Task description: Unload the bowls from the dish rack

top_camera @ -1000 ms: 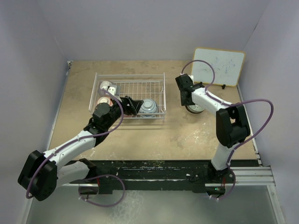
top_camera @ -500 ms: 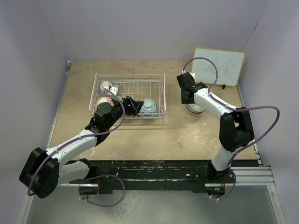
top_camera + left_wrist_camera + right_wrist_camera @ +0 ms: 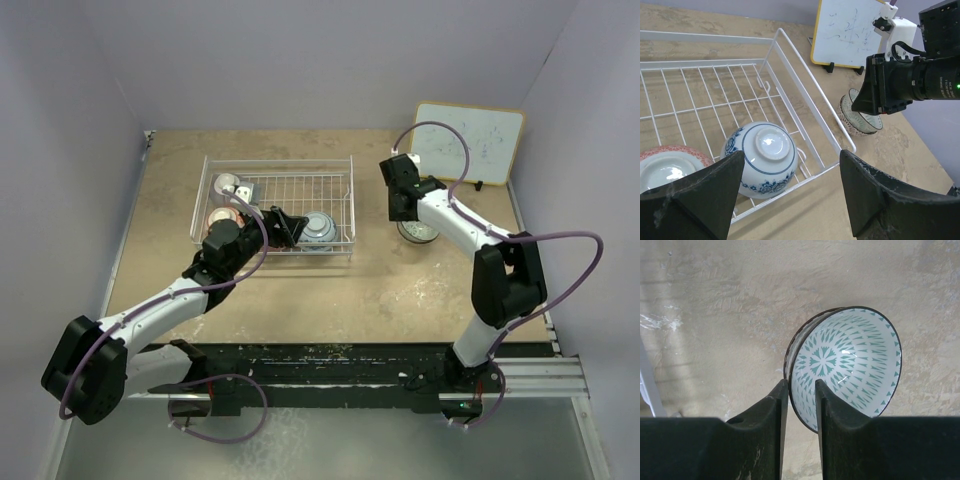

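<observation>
Right wrist view: likely set-down step, right gripper (image 3: 800,385), jaws barely parted astride the rim of the teal-patterned ceramic bowl (image 3: 850,365) on the table (image 3: 715,315) right of the white wire dish rack (image 3: 278,159), grip unclear; left gripper (image 3: 791,155), spread wide, should next descend onto the rack's upturned blue-and-white bowl (image 3: 765,150).

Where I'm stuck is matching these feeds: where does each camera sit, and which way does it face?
Top external: above and behind the bases, looking down on the table; the left arm and right arm show.
Left wrist: on the left arm, facing far-right across the dish rack; its open left tool frames a blue-and-white bowl.
Right wrist: on the right arm, looking straight down; the right tool straddles the rim of the green-patterned bowl.
Shared: all three views show that bowl.
</observation>
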Motion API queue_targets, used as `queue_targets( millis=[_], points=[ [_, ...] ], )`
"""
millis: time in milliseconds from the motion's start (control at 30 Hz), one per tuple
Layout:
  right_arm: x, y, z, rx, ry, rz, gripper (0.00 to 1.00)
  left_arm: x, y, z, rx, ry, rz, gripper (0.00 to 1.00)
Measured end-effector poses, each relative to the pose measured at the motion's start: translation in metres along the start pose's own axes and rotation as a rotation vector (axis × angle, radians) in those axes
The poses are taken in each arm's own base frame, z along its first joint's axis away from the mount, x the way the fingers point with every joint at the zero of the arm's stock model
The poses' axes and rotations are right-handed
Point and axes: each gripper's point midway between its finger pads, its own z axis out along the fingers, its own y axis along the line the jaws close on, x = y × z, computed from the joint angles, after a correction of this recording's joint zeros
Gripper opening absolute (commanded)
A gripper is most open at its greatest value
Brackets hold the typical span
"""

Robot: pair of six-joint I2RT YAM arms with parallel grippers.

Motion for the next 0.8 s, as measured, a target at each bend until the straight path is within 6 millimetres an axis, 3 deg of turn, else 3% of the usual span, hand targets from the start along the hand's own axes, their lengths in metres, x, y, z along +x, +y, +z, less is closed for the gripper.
queue_targets(
  millis=[233,800],
  points=[
    [-0.006,0.002,-0.006,-0.022,-0.022,0.018,0.07,0.001,0.001,0.001,-0.002,0.003,0.0,0.8],
    [0.002,0.007,0.009,-0.012,0.008,0.003,0.05,0.002,0.001,0.001,-0.003,0.005,0.0,0.8]
  ],
)
